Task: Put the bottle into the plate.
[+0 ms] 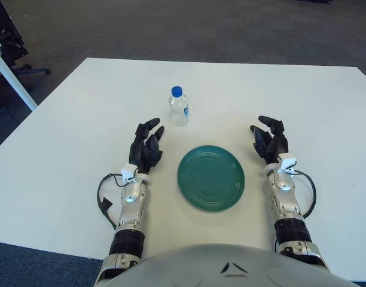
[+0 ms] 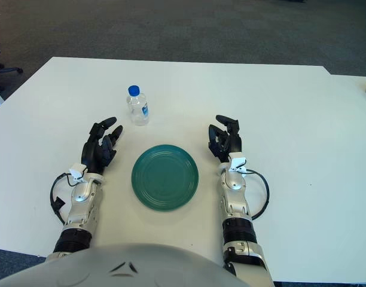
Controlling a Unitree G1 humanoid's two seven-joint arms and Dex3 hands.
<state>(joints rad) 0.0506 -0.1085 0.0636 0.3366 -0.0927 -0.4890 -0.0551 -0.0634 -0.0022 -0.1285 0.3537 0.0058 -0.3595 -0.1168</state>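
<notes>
Behind plate [image 1: 211,178], upright bottle [image 1: 179,107]

Clear blue-capped bottle [image 1: 179,107], dark green plate [image 1: 210,178], seemingly plain white table [image 1: 69,143].

black hands [image 1: 147,143], silver cabled forearms [image 1: 132,203]

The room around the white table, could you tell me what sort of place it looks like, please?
Probably an office or lab: grey carpet floor, a black wheeled office chair base and a second white table's leg beside the large white table.
</notes>
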